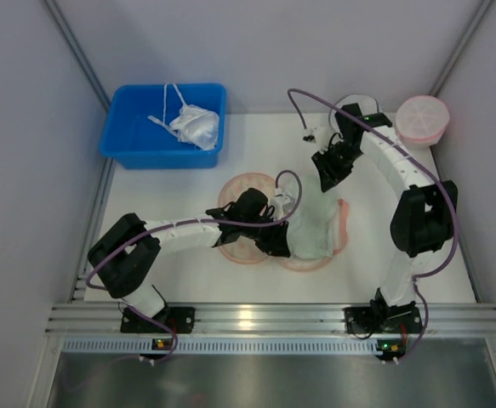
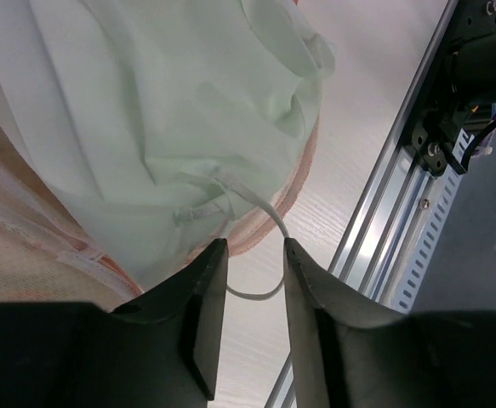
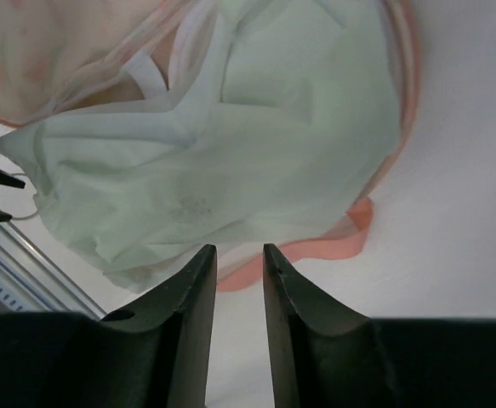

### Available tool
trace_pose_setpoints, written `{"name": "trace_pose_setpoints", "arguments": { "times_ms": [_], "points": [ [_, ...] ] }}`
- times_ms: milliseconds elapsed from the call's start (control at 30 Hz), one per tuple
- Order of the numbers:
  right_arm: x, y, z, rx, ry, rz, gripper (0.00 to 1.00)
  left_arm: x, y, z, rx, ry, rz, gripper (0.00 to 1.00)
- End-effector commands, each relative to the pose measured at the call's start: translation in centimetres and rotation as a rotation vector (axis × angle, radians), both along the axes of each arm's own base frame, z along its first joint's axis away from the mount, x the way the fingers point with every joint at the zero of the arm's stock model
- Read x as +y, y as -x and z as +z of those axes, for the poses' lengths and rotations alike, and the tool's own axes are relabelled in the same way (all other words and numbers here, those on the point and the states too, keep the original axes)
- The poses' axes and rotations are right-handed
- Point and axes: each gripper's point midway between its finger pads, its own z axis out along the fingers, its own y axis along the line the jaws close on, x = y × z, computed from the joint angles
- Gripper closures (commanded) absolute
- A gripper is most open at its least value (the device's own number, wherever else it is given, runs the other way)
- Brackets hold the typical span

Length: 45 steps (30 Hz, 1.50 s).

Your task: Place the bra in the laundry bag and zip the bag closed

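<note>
The laundry bag [image 1: 241, 189] lies open in the middle of the table as a peach-pink figure-eight. The pale greenish-cream bra [image 1: 314, 225] is bunched on its right half. My left gripper [image 1: 283, 245] is at the bra's left edge. In the left wrist view the left gripper [image 2: 253, 246] is open with nothing gripped, and a thin white strap loop [image 2: 260, 293] lies on the table past its tips. The bra [image 2: 188, 110] covers the bag's rim [image 2: 303, 174]. My right gripper [image 1: 327, 180] hovers beyond the bra; it [image 3: 237, 249] is open and empty, above the bra [image 3: 256, 144] and the bag's pink edge [image 3: 354, 238].
A blue bin [image 1: 128, 140] at the back left holds a brighter white bra [image 1: 195, 126]. A round pink mesh pouch [image 1: 422, 119] sits at the back right. An aluminium rail [image 1: 265, 319] runs along the near edge, close to the left gripper, where it shows as the rail [image 2: 392, 221].
</note>
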Motion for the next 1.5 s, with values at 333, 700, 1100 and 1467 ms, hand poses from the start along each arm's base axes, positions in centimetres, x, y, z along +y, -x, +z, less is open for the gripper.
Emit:
{"name": "trace_pose_setpoints", "arguments": {
  "times_ms": [333, 700, 1100, 1467],
  "points": [
    [6.4, -2.1, -8.1, 0.079, -0.166, -0.026, 0.86, -0.4, -2.6, 6.7, -0.123, 0.102, -0.019, 0.52],
    [5.2, -0.5, -3.3, -0.148, -0.093, -0.048, 0.39, 3.9, -9.7, 11.6, -0.298, 0.081, 0.134, 0.33],
    [3.5, -1.0, -8.3, -0.043, 0.048, -0.162, 0.45, 6.1, -12.2, 12.9, -0.395, 0.055, 0.158, 0.26],
    [6.1, -0.5, -7.6, -0.05, 0.011, -0.123, 1.0, 7.3, -12.7, 12.3, -0.361, 0.053, 0.189, 0.26]
  ]
}}
